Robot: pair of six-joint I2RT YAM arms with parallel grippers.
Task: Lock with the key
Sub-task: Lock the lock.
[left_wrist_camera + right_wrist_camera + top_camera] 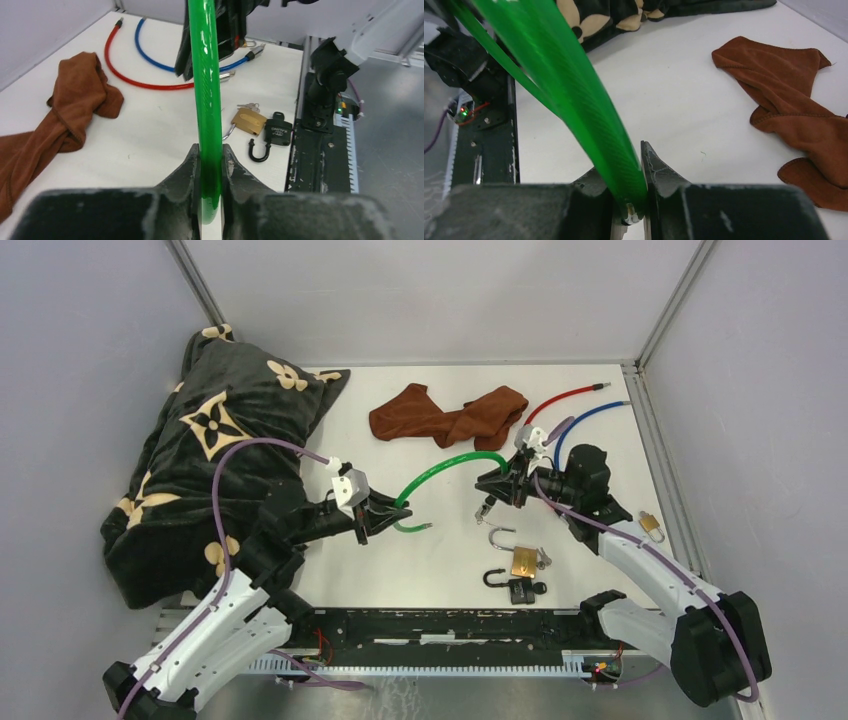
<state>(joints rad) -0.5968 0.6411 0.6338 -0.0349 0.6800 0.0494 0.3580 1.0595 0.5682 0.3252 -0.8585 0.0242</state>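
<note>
Both pincers are clamped on the green cable (445,464). The left gripper (384,517) pinches it well back from its near-left tip, and the right gripper (494,484) nips the far-right end. The cable arches between them, its long run going left to right across mid-table. The open brass padlock (522,560), keys (544,560) just beside it, lies flat on the near side of the right gripper, with the black padlock (519,590) nearer again. The right arm is plainly the closer one, so the lock looks like its reach.
</note>
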